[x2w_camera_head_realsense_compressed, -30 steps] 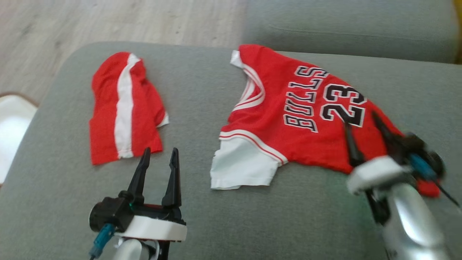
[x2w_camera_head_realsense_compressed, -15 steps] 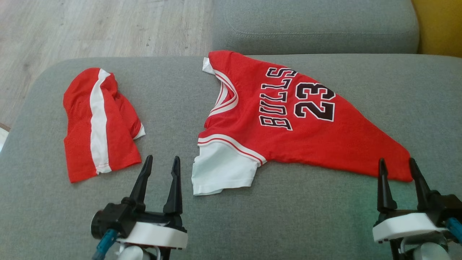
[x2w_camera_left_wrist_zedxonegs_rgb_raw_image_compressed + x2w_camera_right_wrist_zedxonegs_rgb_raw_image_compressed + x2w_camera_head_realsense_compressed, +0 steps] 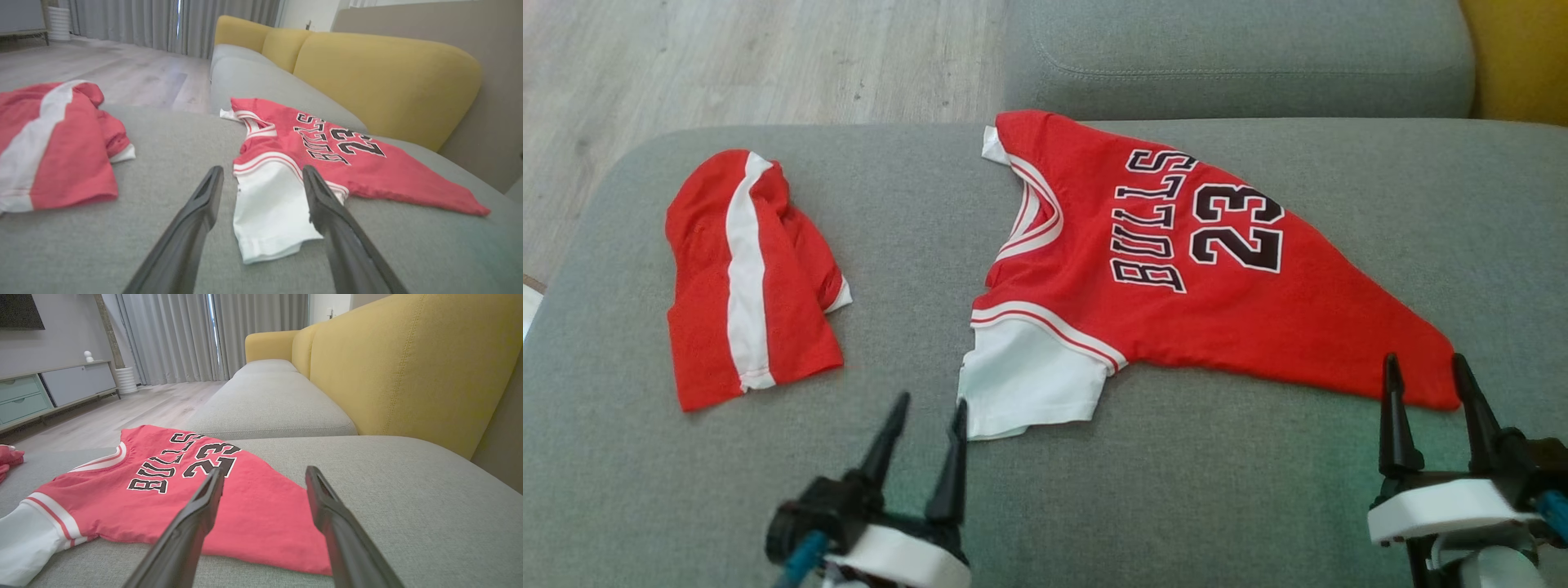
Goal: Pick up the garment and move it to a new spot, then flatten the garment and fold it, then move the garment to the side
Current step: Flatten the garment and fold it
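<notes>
Both pairs of fingers are spread wide and empty. The left gripper [image 3: 929,404] points at the white sleeve of the jersey [image 3: 1176,310], and the right gripper [image 3: 1425,363] at its red corner. The jersey lies flat mid-seat on the grey sofa [image 3: 1217,490] toward the back edge, with another red-and-white cloth [image 3: 743,278] bunched near the left edge.

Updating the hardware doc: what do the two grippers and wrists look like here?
The left gripper and right gripper match: two long dark fingers tapering to points, set on a black block with a white collar behind it. A teal-blue cable plugs into each block's outer side. No markings are visible. A pale silvery forearm shows below the right collar.
</notes>
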Controlling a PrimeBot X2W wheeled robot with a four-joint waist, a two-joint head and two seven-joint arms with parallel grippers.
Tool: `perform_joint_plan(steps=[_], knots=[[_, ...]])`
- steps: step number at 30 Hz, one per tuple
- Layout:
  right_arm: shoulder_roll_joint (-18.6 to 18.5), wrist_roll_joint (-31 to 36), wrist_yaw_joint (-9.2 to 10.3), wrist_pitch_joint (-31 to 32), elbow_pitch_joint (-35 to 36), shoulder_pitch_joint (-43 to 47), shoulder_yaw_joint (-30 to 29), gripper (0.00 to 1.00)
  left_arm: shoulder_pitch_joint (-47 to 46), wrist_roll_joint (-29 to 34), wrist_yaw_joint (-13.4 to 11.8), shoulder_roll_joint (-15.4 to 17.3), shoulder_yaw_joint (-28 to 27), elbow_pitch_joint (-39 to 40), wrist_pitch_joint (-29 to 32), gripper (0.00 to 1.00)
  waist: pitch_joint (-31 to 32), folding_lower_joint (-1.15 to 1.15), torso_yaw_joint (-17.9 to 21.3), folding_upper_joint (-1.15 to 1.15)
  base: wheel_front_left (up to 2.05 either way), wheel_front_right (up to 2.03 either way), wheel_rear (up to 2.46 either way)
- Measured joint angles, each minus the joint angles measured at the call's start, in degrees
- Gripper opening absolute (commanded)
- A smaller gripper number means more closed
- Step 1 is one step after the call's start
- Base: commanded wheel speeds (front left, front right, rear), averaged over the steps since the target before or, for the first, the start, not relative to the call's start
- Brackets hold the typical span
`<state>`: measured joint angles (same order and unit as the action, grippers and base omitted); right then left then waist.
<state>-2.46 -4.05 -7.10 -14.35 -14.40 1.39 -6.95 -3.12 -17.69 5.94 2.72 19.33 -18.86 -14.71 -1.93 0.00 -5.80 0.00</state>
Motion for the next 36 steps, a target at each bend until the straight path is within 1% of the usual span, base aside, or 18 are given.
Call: perform_joint_plan(steps=[3,7,10,13,15,18,26,30,36], knots=[[0.0,0.0,0.0,0.0,-0.2,-0.1,0.1,1.0,-0.2,-0.1,0.1,0.0,1.6,-3.8,0.6,1.0,-0.2,0.0,0.3,0.0,0.0,0.0,0.0],[0.0,-0.2,0.0,0.0,-0.4,-0.4,0.2,1.0,-1.6,-0.3,0.6,0.0,3.7,-8.3,4.3,1.0,-0.7,0.0,0.6,0.0,0.0,0.0,0.0],[0.0,-0.2,0.0,0.0,-0.4,-1.0,0.5,1.0,-2.7,-2.0,0.7,0.0,4.6,-10.6,6.8,1.0,-1.0,0.0,1.0,0.0,0.0,0.0,0.0],[0.0,-0.2,0.0,0.0,-0.5,-1.0,0.7,1.0,-2.9,-2.9,0.4,0.0,4.6,-12.3,7.1,1.0,-1.3,0.0,1.5,0.0,0.0,0.0,0.0],[0.0,-0.2,0.0,0.0,-0.5,-1.0,0.7,1.0,-3.3,-3.1,-0.6,0.0,4.5,-13.3,7.1,1.0,-1.5,0.0,1.7,0.0,0.0,0.0,0.0],[0.0,-0.5,0.0,0.0,-0.6,-1.1,0.8,1.0,-5.1,-3.7,-1.4,0.0,4.5,-14.6,7.0,1.0,-2.1,0.0,2.0,0.0,0.0,0.0,0.0],[0.0,-0.8,0.0,0.0,-0.6,-2.3,1.2,1.0,-9.8,-5.5,-1.5,-0.1,4.5,-17.8,7.1,1.0,-3.8,0.0,3.4,0.0,0.0,0.0,0.0],[0.0,-0.9,0.0,0.0,-0.6,-2.3,1.4,1.0,-10.8,-6.0,-1.9,-0.1,4.9,-20.0,9.4,1.0,-4.6,0.0,4.1,0.0,0.0,0.0,0.0],[0.0,-1.0,0.0,0.0,-1.1,-2.4,1.3,1.0,-12.9,-7.2,-1.8,-0.1,5.2,-21.5,10.0,1.0,-5.6,0.0,4.7,0.0,0.0,0.0,0.0]])
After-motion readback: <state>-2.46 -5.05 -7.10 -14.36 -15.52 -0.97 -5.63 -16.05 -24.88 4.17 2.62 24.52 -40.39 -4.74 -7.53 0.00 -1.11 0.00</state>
